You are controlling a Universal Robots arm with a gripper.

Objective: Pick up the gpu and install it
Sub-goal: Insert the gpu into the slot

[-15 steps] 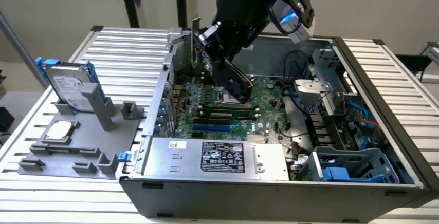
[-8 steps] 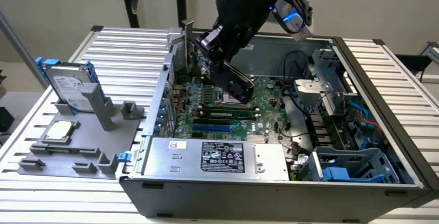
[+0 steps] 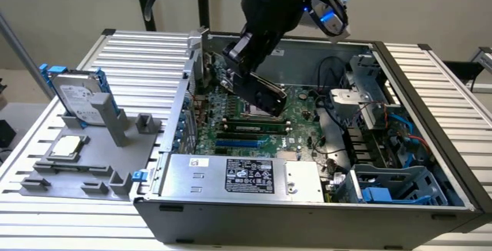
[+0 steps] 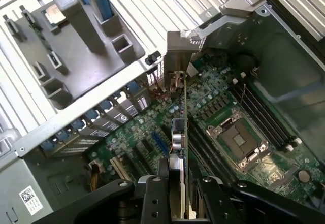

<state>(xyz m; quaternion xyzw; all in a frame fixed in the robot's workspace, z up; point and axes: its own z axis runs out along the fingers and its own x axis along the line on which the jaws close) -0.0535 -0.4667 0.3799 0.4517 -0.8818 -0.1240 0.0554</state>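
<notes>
Gripper (image 3: 252, 77) is clamped on the gpu (image 3: 267, 94). The wrist view settles it: the fingers (image 4: 152, 196) sit one on each flat face, with the card edge-on between them (image 4: 177, 132).

Position, all relative to the case (image 3: 430, 90):
- gpu is inside the case, held up in the air over the motherboard (image 3: 300, 116), its upper part near the height of the case's top rim.
- In the exterior view the card hangs tilted, black face showing, with its lower corner down near the CPU socket (image 4: 238, 140). Can't tell if that corner touches the board.
- Its silver bracket (image 4: 179, 51) points at the case's slotted rear wall and sits close to it. It isn't visibly lined up in any slot opening.
- The card is not seated. Its lower edge runs above the motherboard, and board is visible on both sides of it.

Other things:
- Memory slots (image 3: 252, 128) are inside the case, between the gpu and the power supply (image 3: 238, 176), which lies along the case's near wall.
- Grey fixture (image 3: 92, 170) is outside the case, against its wall on the exterior view's left.
- Hard drive (image 3: 77, 97) with blue rails stands upright in that fixture.
- CPU chip (image 3: 68, 146) lies flat on the fixture too.
</notes>
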